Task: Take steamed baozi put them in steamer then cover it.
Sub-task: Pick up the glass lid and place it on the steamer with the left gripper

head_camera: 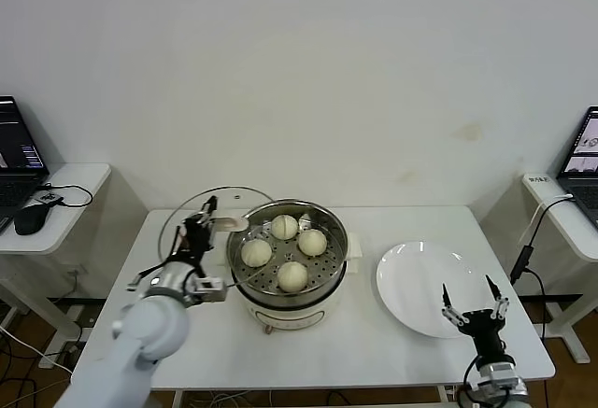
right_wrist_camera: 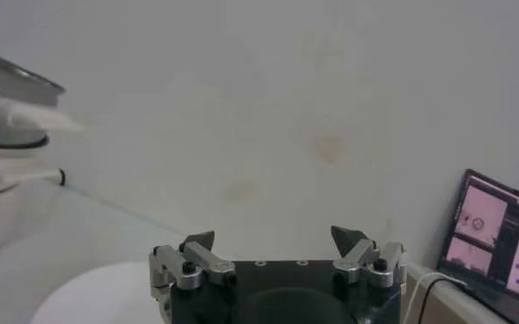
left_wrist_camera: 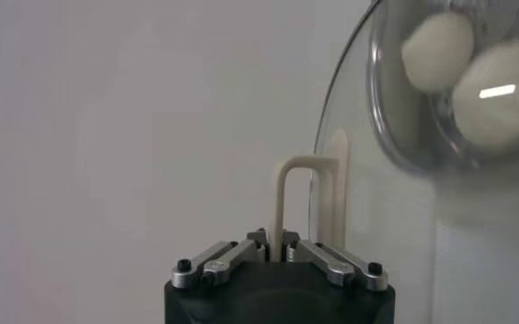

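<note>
The cover (head_camera: 207, 222) is clear glass, so its rim is hard to trace against the wall. It stands tilted on edge just left of the steamer (head_camera: 286, 263), its white handle pinched in the left claw (head_camera: 199, 231). Four steamed baozi (head_camera: 292, 275) sit inside the uncovered steamer. The right claw (head_camera: 475, 314) hangs wide open over the white plate (head_camera: 416, 287), near the surface's (head_camera: 364, 343) front right edge.

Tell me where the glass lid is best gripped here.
By its white bar handle at the centre, from the outer face. The left gripper is already shut on it, holding the glass lid tilted beside the steamer; the thin rim looks harder to grip.
</note>
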